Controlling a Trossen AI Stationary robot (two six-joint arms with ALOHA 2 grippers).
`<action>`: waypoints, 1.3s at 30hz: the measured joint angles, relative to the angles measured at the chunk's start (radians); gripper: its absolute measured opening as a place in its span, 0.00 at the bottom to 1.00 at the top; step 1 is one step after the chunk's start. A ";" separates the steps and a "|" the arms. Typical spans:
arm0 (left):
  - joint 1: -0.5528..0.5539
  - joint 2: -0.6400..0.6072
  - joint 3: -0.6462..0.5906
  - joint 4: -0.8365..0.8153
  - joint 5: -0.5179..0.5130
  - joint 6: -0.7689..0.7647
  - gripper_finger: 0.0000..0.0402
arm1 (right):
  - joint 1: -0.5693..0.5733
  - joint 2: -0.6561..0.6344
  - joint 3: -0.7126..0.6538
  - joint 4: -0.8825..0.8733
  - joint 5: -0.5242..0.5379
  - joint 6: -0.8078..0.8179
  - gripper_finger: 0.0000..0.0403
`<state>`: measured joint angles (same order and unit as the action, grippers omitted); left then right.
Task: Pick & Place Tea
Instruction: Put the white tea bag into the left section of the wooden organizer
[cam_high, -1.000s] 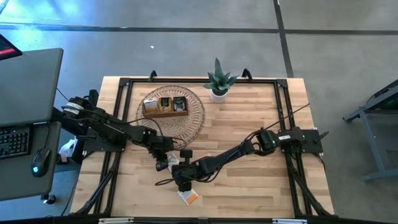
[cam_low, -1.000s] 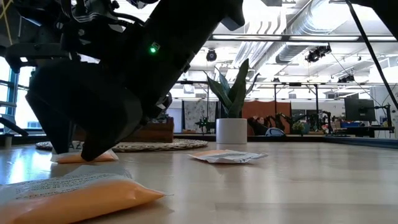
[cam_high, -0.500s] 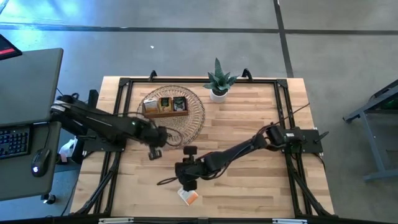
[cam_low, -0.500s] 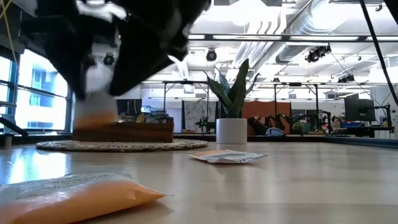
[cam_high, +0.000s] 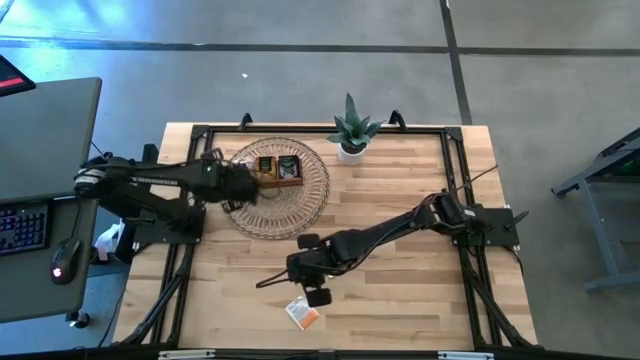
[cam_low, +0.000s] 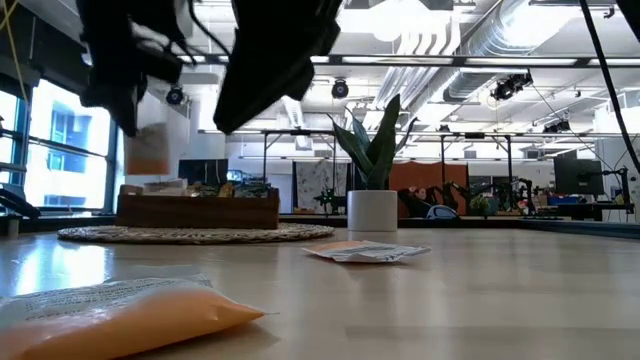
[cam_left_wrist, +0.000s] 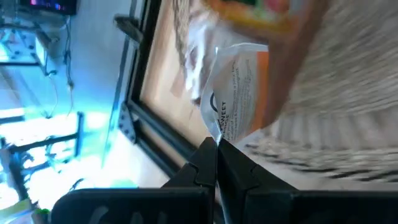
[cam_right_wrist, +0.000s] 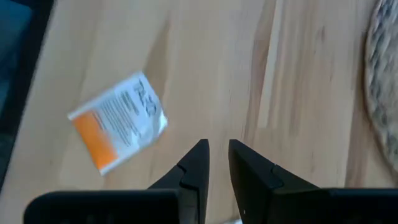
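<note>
The left gripper (cam_left_wrist: 216, 144) has its two fingers pressed together on the corner of an orange-and-white tea sachet (cam_left_wrist: 239, 102), which hangs from the tips with nothing under it. In the high view this gripper (cam_high: 243, 184) sits in the upper left of the frame, over the left edge of the round woven mat (cam_high: 305, 205) and just beside the wooden tray (cam_high: 268, 180). In the low view the held sachet (cam_low: 148, 150) dangles in the upper left, above the tray (cam_low: 198, 209).

The sachet looks very light and thin, a flat paper envelope that flexes and swings when pinched by one corner. I would judge it safe from crushing but easy to lose if the pinch is shallow; a hold along an edge, well in from the corner, should keep it steadier.

The right gripper (cam_right_wrist: 214, 152) has its fingers nearly closed, a narrow gap between them and nothing held. It hovers over bare wood in the lower middle of the high view (cam_high: 312, 283), with a second orange-and-white sachet (cam_right_wrist: 118, 121) lying flat just beside it (cam_high: 303, 314). Being flat on the table, that one gives little edge to catch; sliding a finger under a raised side may be needed.

A third sachet (cam_low: 365, 251) lies crumpled mid-table in the low view, near the potted plant (cam_low: 371, 165).
</note>
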<state>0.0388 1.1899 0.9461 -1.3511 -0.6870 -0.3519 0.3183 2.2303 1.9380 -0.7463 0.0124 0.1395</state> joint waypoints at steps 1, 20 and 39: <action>0.036 0.001 -0.011 0.019 -0.004 0.039 0.00 | 0.000 0.000 -0.005 -0.009 -0.001 0.015 0.14; 0.309 -0.001 -0.125 0.309 0.068 0.358 0.00 | 0.002 0.000 -0.006 -0.020 -0.001 -0.009 0.14; 0.308 0.009 -0.122 0.351 0.094 0.386 0.30 | 0.002 0.000 -0.006 -0.013 -0.001 -0.009 0.14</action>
<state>0.3470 1.1984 0.8242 -1.0004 -0.5929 0.0337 0.3206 2.2299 1.9320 -0.7590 0.0116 0.1303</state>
